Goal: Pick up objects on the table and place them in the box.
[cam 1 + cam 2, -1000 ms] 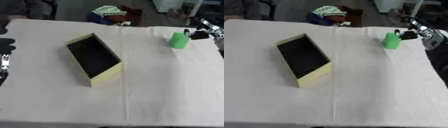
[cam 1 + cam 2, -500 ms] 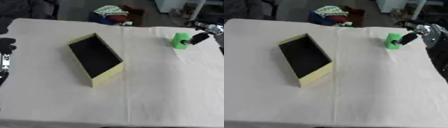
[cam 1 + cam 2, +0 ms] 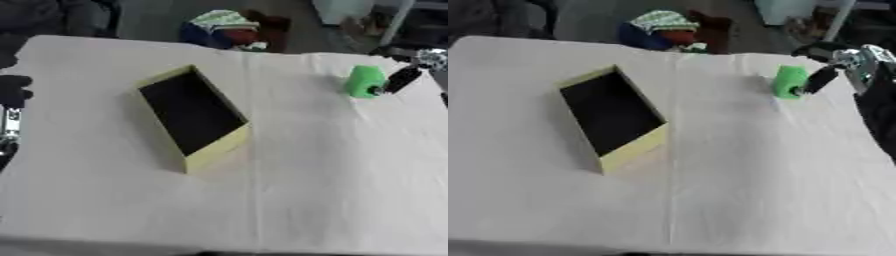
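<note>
Green obj (image 3: 789,81), upright and roughly cylindrical, sits near the far right corner of the white-clothed table (image 3: 332,190), well apart from the box (image 3: 194,116), which lies open-topped and dark inside, left of centre, set askew. Your right hand (image 3: 852,64) comes in from the upper right, w/ one dark finger (image 3: 819,80) angled down-left so its tip is at the obj's right side, touching or just beside it; can't tell which. Other fingers are partly hidden behind the silver wrist parts, so you can't call it a wrap: nothing looks curled round the obj, and it isn't lifted. Risks from here, as I judge them: w/ contact on one side only, a push instead of a pinch could tip the obj or slide it left across the cloth, and the cloth may bunch. It's also close to the table's far right edge, so a nudge the wrong way could send it off. Get thumb and fingers on opposite sides before you lift. Then it's a long carry across to the box, whose opening is narrow and rotated, so line up w/ its long axis before release. Left hand (image 3: 12,90) shows dark at the left edge of the left eye view, idle; its fingers can't be made out.
</note>
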